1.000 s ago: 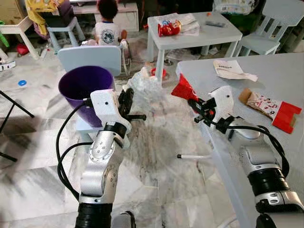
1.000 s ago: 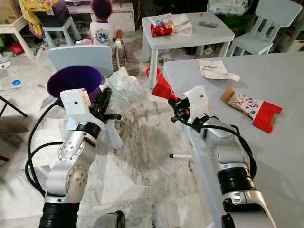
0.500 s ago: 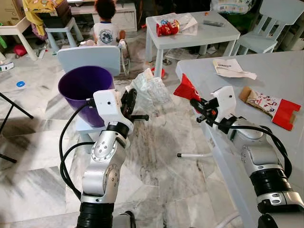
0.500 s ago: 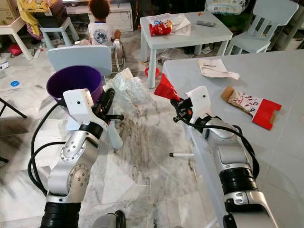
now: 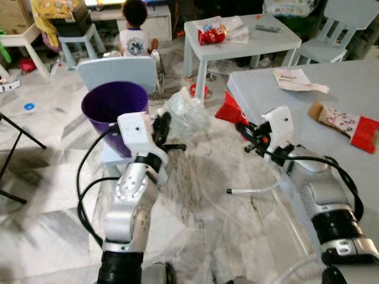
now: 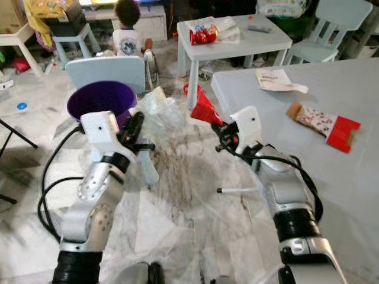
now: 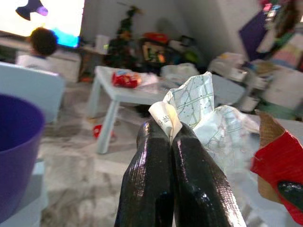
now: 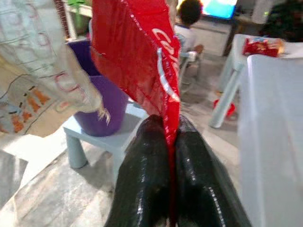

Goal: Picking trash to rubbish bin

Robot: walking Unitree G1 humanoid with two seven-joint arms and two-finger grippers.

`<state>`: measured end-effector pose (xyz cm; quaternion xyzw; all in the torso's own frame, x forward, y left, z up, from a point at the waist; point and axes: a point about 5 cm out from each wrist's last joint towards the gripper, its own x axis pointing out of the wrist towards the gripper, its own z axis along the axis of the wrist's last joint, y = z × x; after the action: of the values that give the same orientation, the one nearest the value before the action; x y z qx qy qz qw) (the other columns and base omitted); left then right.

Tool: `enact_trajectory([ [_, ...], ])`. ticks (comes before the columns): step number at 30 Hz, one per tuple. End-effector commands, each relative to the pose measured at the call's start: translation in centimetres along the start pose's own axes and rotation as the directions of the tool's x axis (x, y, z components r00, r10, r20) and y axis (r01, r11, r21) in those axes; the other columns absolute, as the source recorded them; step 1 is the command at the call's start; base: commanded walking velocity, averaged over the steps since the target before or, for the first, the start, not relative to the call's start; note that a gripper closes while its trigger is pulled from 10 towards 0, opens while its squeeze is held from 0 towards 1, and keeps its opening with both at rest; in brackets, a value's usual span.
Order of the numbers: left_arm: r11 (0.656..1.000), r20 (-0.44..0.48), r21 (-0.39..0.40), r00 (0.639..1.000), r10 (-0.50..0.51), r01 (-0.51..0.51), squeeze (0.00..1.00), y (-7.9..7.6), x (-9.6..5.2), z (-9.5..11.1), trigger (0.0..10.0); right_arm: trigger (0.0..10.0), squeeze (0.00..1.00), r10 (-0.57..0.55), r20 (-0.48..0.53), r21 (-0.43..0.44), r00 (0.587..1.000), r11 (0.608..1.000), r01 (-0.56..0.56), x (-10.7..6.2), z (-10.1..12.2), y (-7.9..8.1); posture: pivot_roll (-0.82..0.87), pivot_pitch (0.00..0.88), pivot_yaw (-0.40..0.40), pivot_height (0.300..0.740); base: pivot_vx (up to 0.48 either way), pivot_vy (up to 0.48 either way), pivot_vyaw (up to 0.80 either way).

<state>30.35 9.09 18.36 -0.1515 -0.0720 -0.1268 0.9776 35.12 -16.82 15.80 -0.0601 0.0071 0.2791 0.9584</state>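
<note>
1. A purple rubbish bin (image 5: 112, 109) stands on a small pale blue stool (image 5: 112, 158) at the left, with a pale blue chair back (image 5: 115, 72) just behind it.
2. The left hand (image 5: 161, 129) is raised just beside the bin's right rim. Its two black fingers (image 7: 187, 175) are pressed together on a corner of a crumpled clear plastic wrapper (image 5: 186, 112), which hangs in the air to the right of the bin, above the marble floor (image 5: 207, 225).
3. Behind, a person in a white shirt (image 5: 135, 36) sits on the floor facing away, near a small pale blue worktop (image 5: 278, 38) that carries a red snack packet (image 5: 211, 34).
4. The right hand (image 5: 244, 131) is raised beside the left edge of the big grey worktop (image 5: 355, 83). Its fingers (image 8: 147, 179) are closed tight on the lower edge of a red wrapper (image 5: 231, 109), which stands up above them, close to the clear plastic.
5. On the grey worktop lie a folded white paper (image 5: 299, 80) and, further right, a torn red and brown carton (image 5: 346, 121), well apart from the right hand.
</note>
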Motion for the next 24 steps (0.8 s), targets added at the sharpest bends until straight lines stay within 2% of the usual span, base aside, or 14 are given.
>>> enact_trajectory([
  [1, 1.0, -0.009, -0.009, 1.0, 0.008, -0.008, 0.0, 0.1, -0.06, -0.14, 0.0, 0.0, 0.0, 0.01, 0.025, 0.003, 1.0, 1.0, -0.01, 0.32, 0.54, 0.24, 0.04, 0.115, -0.057, 0.74, 0.0, 0.48, 0.0],
  [15, 1.0, -0.013, -0.009, 1.0, 0.012, -0.012, 0.0, 0.11, -0.07, -0.18, 0.0, 0.0, 0.0, 0.009, 0.023, -0.001, 1.0, 1.0, -0.009, 0.2, 0.47, 0.14, 0.04, 0.117, -0.058, 0.74, 0.0, 0.48, 0.0],
  [24, 1.0, 0.014, -0.011, 1.0, 0.024, -0.024, 0.0, 0.26, 0.0, 0.13, 0.0, 0.0, 0.0, 0.016, 0.027, -0.009, 1.0, 1.0, -0.015, 0.2, 0.47, 0.34, 0.04, 0.119, -0.059, 0.74, 0.0, 0.0, 0.0],
])
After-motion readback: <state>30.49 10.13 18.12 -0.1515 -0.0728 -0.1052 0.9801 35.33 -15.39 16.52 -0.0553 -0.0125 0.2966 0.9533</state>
